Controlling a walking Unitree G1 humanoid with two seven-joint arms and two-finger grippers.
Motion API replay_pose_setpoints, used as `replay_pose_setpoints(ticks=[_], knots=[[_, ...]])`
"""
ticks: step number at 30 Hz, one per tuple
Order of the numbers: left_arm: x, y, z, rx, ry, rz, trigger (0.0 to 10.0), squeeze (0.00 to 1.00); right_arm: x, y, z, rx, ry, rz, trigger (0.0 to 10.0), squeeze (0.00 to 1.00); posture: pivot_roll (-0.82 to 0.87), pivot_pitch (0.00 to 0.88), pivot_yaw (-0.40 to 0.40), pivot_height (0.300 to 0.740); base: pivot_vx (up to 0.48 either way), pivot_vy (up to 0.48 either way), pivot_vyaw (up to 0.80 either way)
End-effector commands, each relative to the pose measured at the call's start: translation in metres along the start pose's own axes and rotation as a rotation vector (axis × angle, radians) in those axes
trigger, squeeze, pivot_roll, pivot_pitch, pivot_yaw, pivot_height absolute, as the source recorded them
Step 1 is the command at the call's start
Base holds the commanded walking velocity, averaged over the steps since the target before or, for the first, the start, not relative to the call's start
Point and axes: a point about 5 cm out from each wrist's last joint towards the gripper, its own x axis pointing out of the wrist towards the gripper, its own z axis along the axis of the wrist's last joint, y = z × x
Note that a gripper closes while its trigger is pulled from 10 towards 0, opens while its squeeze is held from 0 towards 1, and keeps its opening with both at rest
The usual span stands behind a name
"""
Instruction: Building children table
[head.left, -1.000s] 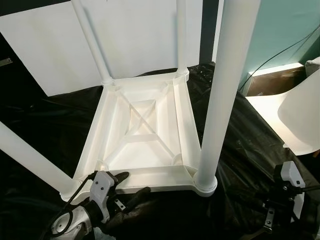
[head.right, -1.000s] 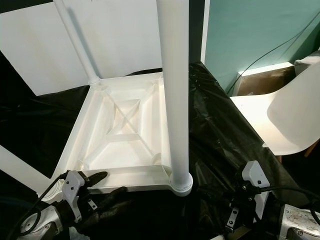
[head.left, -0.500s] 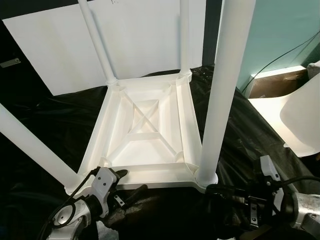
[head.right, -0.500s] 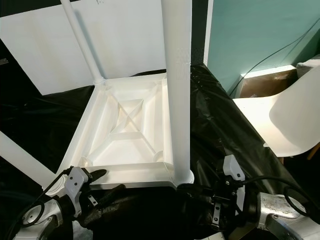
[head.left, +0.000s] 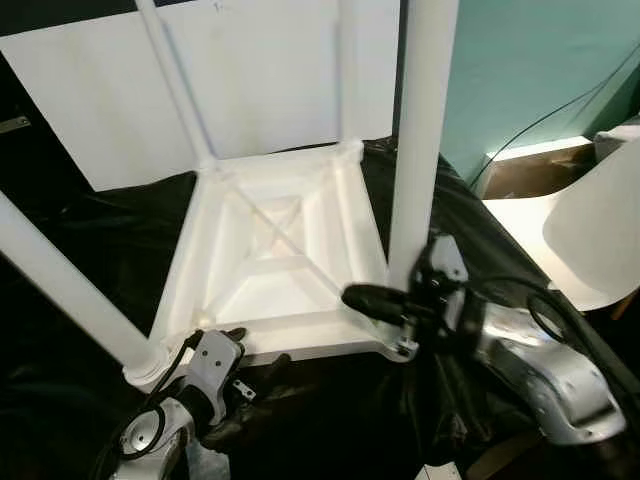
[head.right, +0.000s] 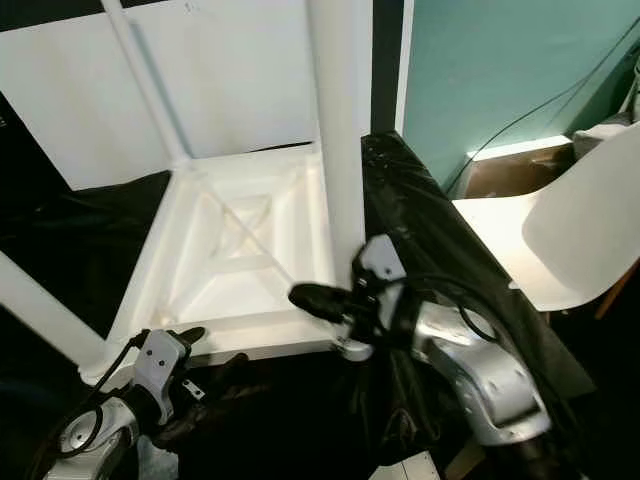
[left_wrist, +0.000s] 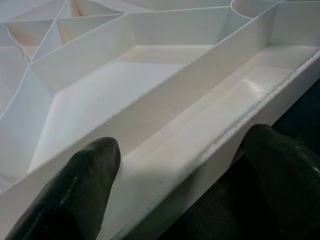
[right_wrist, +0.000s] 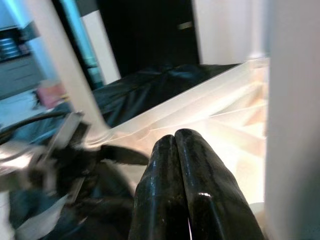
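With the upturned table (head.left: 270, 260) lying legs-up on the black sheet (head.left: 80, 230), the left gripper (head.left: 250, 352) straddles its 6 o'clock rim, fingers spread, the right gripper (head.left: 360, 297), fingers pressed together, noses beside the 5 o'clock leg (head.left: 415, 170); likely next: bracing that leg.

Silver arms (head.right: 480, 375), black-fingered claws (head.left: 365, 300)

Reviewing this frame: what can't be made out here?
- Upturned white plastic table: leg tops cut off by the eye views' upper edge.
- Base of the near right leg: hidden behind the right gripper, fingers shut.
- Left gripper: fingers straddle the table's rim; contact unclear.
- Right wrist view: background blurred.
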Motion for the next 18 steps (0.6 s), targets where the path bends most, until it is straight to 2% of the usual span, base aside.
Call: replay_pose_setpoints(ticks=[1,2,7,9,10,12,13,15,16,18], knots=[[-0.004,-0.011,-0.024,-0.068,0.106,-0.028,10.0,0.95,0.007,-0.002,0.001,-0.026,-0.007,-0.044,10.0,0.0,-0.05,0.0,0.048,0.74,0.0,0.0,0.0],[-0.004,-0.011,-0.025,-0.065,0.11,-0.038,10.0,0.95,0.008,-0.005,0.001,-0.032,-0.01,-0.089,10.0,0.0,-0.06,0.0,0.049,0.74,0.0,0.0,0.0],[-0.003,-0.012,-0.026,-0.057,0.116,-0.052,10.0,0.95,0.008,-0.007,0.0,-0.044,-0.009,-0.13,10.0,0.0,-0.07,0.0,0.052,0.74,0.0,0.0,0.0],[0.002,-0.011,-0.024,-0.04,0.114,-0.05,10.0,0.95,0.004,-0.02,-0.002,-0.065,0.006,-0.284,10.0,0.0,-0.09,0.0,0.057,0.74,0.0,0.0,0.0],[0.002,-0.011,-0.024,-0.04,0.114,-0.05,10.0,0.95,0.004,-0.02,-0.002,-0.065,0.006,-0.284,10.0,0.0,-0.09,0.0,0.057,0.74,0.0,0.0,0.0],[0.006,-0.011,-0.022,-0.029,0.105,-0.051,10.0,0.95,-0.003,-0.034,-0.006,-0.095,0.032,-0.46,10.0,0.0,-0.1,0.0,0.061,0.74,0.0,0.0,0.0],[0.006,-0.011,-0.022,-0.029,0.105,-0.051,10.0,0.95,-0.003,-0.034,-0.006,-0.095,0.032,-0.46,10.0,0.0,-0.1,0.0,0.061,0.74,0.0,0.0,0.0],[0.009,-0.012,-0.018,-0.037,0.085,-0.054,10.0,0.95,-0.01,-0.042,-0.01,-0.139,0.06,-0.574,10.0,0.0,-0.11,0.0,0.068,0.74,0.0,0.0,0.0],[0.009,-0.012,-0.018,-0.037,0.085,-0.054,10.0,0.95,-0.01,-0.042,-0.01,-0.139,0.06,-0.574,10.0,0.0,-0.11,0.0,0.068,0.74,0.0,0.0,0.0],[0.014,-0.016,-0.001,-0.124,-0.032,-0.081,10.0,0.94,-0.016,-0.045,-0.017,-0.16,0.101,-0.672,10.0,0.0,-0.13,0.0,0.076,0.74,0.0,0.0,0.0]])
